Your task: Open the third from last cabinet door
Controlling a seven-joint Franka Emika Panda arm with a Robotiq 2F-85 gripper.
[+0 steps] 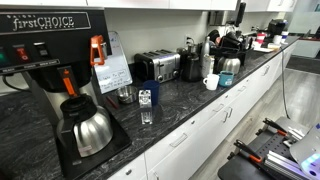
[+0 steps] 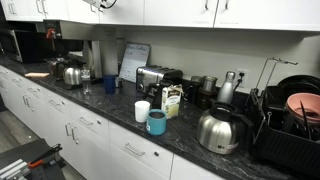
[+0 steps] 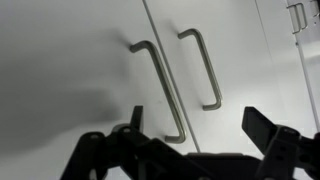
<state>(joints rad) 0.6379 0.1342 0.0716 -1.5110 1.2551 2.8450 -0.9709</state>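
Observation:
In the wrist view I face white upper cabinet doors (image 3: 70, 70) close up. Two metal bar handles hang side by side at the seam between two doors: one handle (image 3: 160, 92) on the left door and one handle (image 3: 203, 68) on the right door. My gripper (image 3: 200, 122) is open and empty, with its black fingers either side of the seam just below the handles and touching neither. In an exterior view the gripper (image 2: 101, 4) shows only as a dark shape at the top edge against the row of upper cabinets (image 2: 170, 12).
Another handle pair (image 3: 297, 15) shows at the far right. Below, the dark counter (image 2: 120, 112) holds a toaster (image 2: 156, 78), kettles (image 2: 219, 130), cups (image 2: 156, 122) and a dish rack (image 2: 292, 120). A coffee maker (image 1: 60, 70) stands close to the camera.

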